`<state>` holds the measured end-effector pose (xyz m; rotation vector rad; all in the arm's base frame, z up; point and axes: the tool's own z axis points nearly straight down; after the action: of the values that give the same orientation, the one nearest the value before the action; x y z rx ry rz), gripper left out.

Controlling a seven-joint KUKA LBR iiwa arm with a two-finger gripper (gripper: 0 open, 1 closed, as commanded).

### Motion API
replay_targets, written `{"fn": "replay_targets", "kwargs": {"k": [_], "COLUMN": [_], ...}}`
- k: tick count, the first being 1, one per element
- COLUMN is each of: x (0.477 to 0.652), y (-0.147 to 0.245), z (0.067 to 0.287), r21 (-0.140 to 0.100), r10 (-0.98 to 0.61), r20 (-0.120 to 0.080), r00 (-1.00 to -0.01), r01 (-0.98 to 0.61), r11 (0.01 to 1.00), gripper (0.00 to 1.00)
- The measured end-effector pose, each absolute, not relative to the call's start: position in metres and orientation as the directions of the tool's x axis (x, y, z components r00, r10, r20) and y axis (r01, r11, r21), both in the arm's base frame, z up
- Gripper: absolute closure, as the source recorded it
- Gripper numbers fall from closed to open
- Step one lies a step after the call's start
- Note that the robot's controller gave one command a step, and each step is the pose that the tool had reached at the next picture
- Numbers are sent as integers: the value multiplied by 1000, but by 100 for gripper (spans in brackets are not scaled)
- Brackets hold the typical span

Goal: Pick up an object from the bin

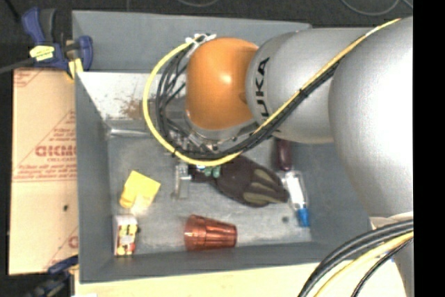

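Note:
My gripper point(182, 184) reaches down below the orange wrist cover to the bin floor near the middle. Just to its left lies a yellow block point(140, 189), a small gap apart. To its right a dark brown glove point(252, 182) lies flat, its cuff end close to the gripper. In front of the gripper a copper-coloured cup point(209, 233) lies on its side near the bin's front wall. I see nothing held in the gripper.
A small red, white and yellow box point(126, 234) stands in the front left corner. A white tube with a blue cap point(297, 199) and a dark maroon object point(283, 153) lie at the right, beside the glove. The arm covers the bin's back right part.

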<state>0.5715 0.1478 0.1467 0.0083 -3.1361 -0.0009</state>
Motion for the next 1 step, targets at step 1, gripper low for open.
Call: {"fn": "replay_targets", "kwargs": {"k": [1], "x": [574], "y": [147], "z": [152], "r21": [2], "r10": [-2], "r20": [-3], "r00": [-1000], "r01": [-2], "r11": [1000], "gripper": [0]}}
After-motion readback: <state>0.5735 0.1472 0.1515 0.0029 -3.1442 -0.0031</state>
